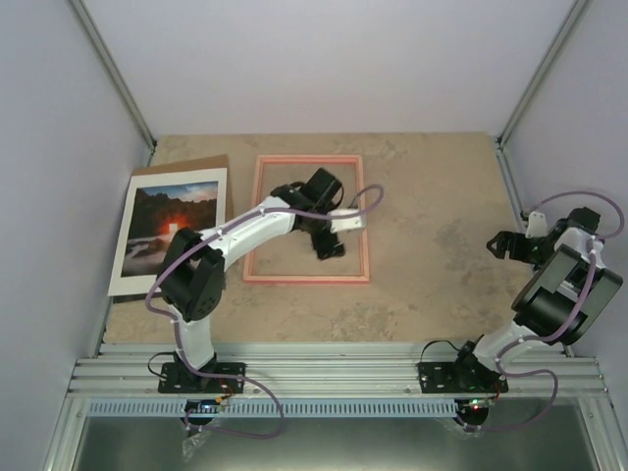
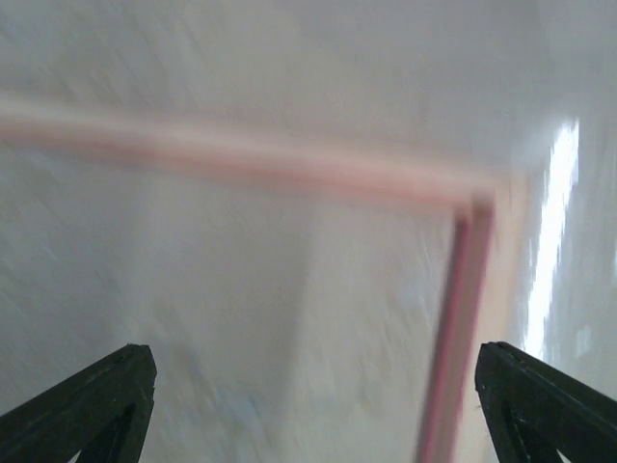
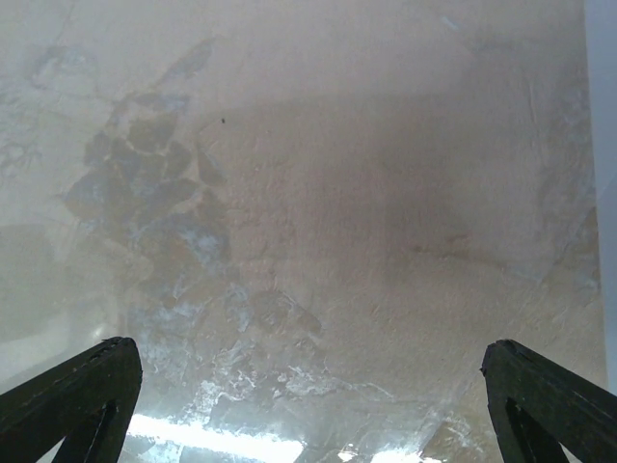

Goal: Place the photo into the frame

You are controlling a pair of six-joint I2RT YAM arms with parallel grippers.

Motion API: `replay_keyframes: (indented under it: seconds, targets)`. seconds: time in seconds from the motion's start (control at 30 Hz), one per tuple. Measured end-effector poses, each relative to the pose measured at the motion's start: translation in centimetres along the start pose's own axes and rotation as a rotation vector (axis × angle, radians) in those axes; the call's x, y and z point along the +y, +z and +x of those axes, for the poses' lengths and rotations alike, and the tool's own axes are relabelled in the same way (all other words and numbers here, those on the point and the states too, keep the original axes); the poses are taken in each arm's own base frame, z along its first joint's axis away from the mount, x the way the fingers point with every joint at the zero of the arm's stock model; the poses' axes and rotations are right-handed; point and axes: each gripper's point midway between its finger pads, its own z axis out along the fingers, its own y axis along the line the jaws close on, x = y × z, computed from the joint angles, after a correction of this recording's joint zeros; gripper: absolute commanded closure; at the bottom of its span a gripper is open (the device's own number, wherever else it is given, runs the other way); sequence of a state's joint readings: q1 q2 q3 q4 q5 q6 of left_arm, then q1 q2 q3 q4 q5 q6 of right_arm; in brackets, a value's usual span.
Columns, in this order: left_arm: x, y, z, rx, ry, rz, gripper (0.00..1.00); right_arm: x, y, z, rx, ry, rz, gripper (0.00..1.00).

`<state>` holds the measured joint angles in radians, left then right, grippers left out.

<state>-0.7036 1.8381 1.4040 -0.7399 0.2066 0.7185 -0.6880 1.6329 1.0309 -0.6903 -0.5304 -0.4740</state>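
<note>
Mottled beige desk (image 1: 432, 216) between grey walls. Left arm (image 1: 257, 224) hangs over the thin pink rectangular frame (image 1: 306, 279) (covering part of its interior), jaws released wide, empty. White-bordered dark landscape photo (image 1: 169, 231) lies left of the frame on a brown backing board (image 1: 206, 162). Right arm (image 1: 564, 285), far right of the frame, has its jaws released too.

1. Left wrist view is smeared; the frame (image 2: 461, 289) shows only as a soft pink corner
2. The board (image 1: 201, 163) is mostly hidden under the photo (image 1: 167, 231)
3. The left arm (image 1: 250, 228) covers part of the frame's left rail
4. Both wrist views cut the fingers (image 3: 545, 400) off at the bottom edge
</note>
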Motion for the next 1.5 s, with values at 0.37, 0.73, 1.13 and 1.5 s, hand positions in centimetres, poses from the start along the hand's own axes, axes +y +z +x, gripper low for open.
replay_keyframes:
  seconds: [0.37,0.73,1.13,1.5]
  targets:
    - [4.0,5.2,-14.1,-0.327,-0.450,0.039,0.03,-2.2,1.0,2.8,0.084,0.237,0.113,0.02]
    - [5.8,11.0,-16.7,-0.393,-0.787,0.045,0.06,-4.8,2.6,2.9,0.111,0.352,0.167,0.02]
    - [4.7,13.5,-15.7,-0.379,-0.910,0.111,0.09,-6.0,7.5,-2.7,0.103,0.325,0.146,0.05]
    - [4.3,13.6,-16.2,-0.421,-0.928,0.136,0.08,-5.9,9.7,-6.8,0.094,0.255,0.211,0.06]
